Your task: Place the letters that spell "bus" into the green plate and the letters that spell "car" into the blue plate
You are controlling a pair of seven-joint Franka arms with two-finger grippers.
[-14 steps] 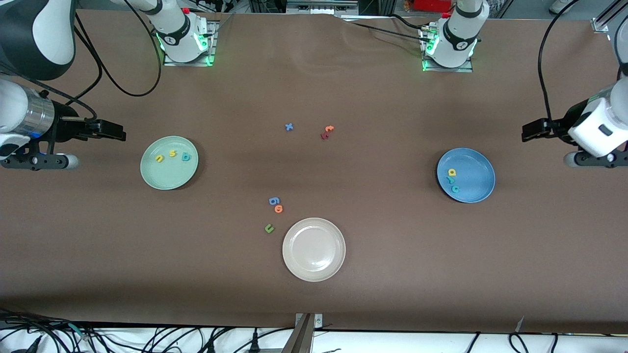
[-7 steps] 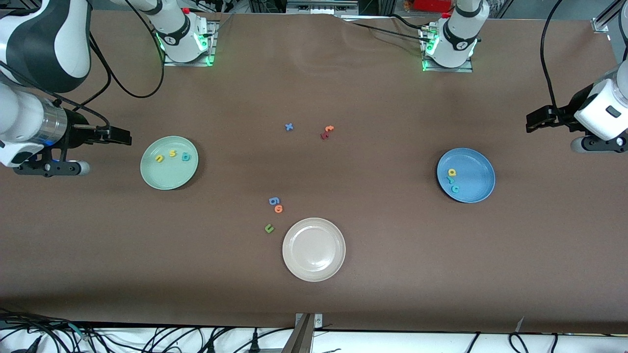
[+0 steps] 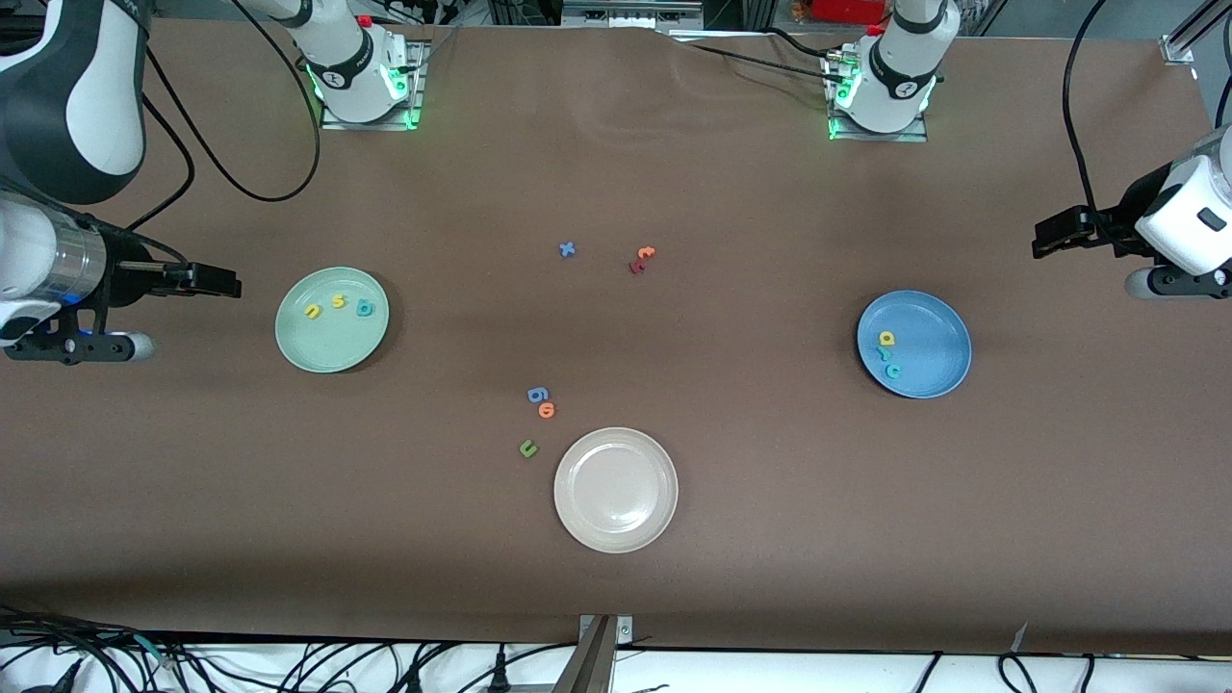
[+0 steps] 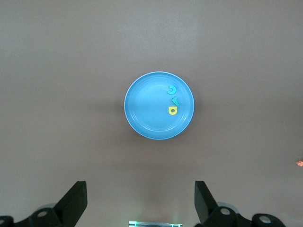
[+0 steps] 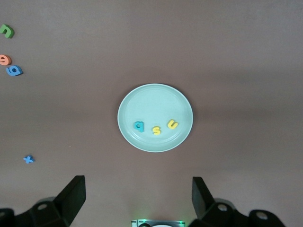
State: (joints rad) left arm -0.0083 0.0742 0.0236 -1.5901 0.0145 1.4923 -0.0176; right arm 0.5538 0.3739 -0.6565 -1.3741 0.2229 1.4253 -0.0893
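Observation:
The green plate (image 3: pixel 331 337) lies toward the right arm's end of the table and holds a yellow "u" (image 3: pixel 313 311), a yellow "s" (image 3: pixel 338 301) and a teal "b" (image 3: pixel 364 308). My right gripper (image 3: pixel 226 282) hangs open and empty over bare table beside that plate, toward the table's end. The blue plate (image 3: pixel 936 337) lies toward the left arm's end with a yellow "a" (image 3: pixel 886 338), a teal "r" (image 3: pixel 884 352) and a teal "c" (image 3: pixel 893 370) in it. My left gripper (image 3: pixel 1044 241) is open and empty over the table beside the blue plate (image 4: pixel 147 106).
A white plate (image 3: pixel 616 525) sits mid-table near the front camera. Beside it lie a green "u" (image 3: pixel 527 448), an orange "e" (image 3: pixel 547 410) and a blue letter (image 3: pixel 537 394). A blue "x" (image 3: pixel 567 249), an orange "t" (image 3: pixel 645 252) and a dark red letter (image 3: pixel 636 266) lie nearer the bases.
My right gripper swung slightly toward the green plate and then drew back from it. The left gripper drew back a little from the blue plate and then held still. No letter has moved.

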